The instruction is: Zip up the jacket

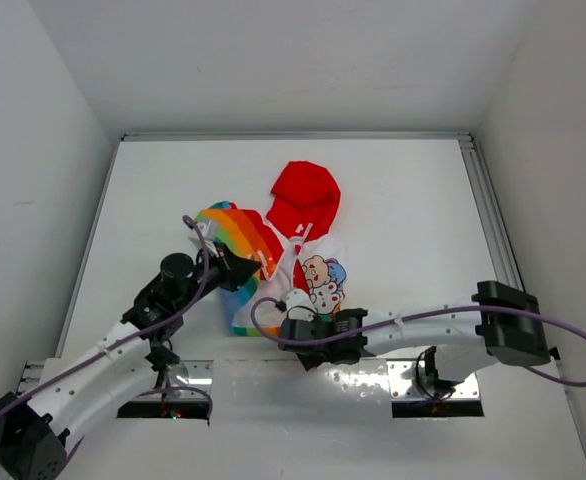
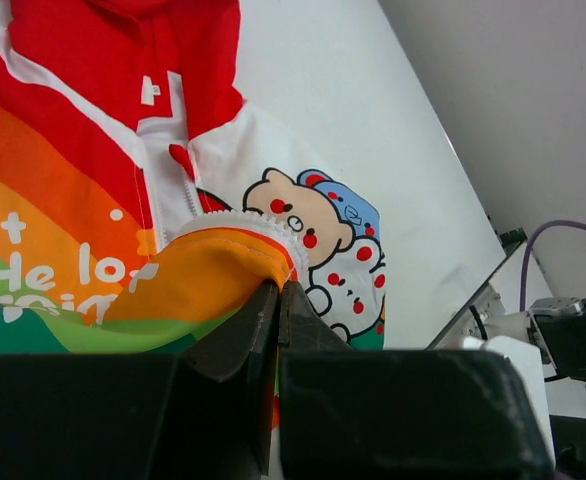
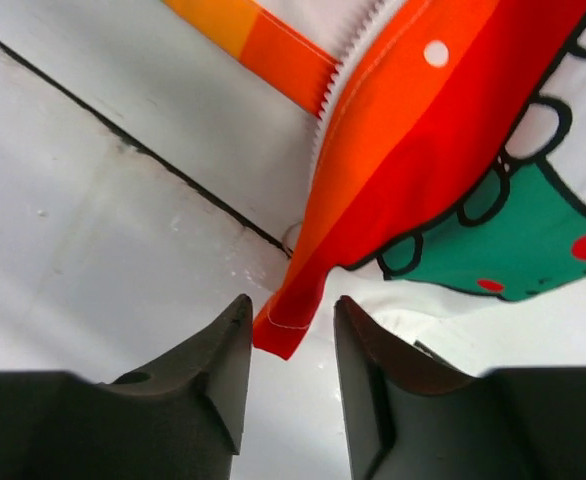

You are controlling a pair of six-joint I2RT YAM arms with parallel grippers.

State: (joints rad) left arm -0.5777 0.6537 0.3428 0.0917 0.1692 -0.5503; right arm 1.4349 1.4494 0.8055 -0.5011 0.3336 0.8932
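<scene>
Jacket: the jacket [image 1: 293, 250] lies in the middle of the worktop [image 1: 413, 200], with the red hood [image 1: 305, 192] pointing away from me and the hem towards the arm bases.
Lie: it is rumpled, not flat. The rainbow panel [image 1: 235, 228] is bunched up on the left, and the bear print [image 1: 323, 280] faces up on the right.
Feel: I judge it light, soft and limp. It will fold, drag and wrinkle rather than slide as one piece, so pulling on one side alone would only bunch it.
Zipper: the white teeth [image 2: 238, 222] run along a curled fabric edge. I cannot make out the slider in any view.
Where to hold: I would take the firm trim beside the teeth and the bottom corner of the hem [image 3: 283, 335], not the loose printed cloth, which would stretch.
Left jaws: pressed together on a fold of the rainbow side just under the teeth, holding it well up off the worktop.
Right jaws: parted by a narrow gap low over the worktop. The red hem corner hangs between them, and I see no pinch on it yet.
Risk: thin cloth could slip out of a shallow grip, and slack between the two holds would let the teeth buckle.
</scene>
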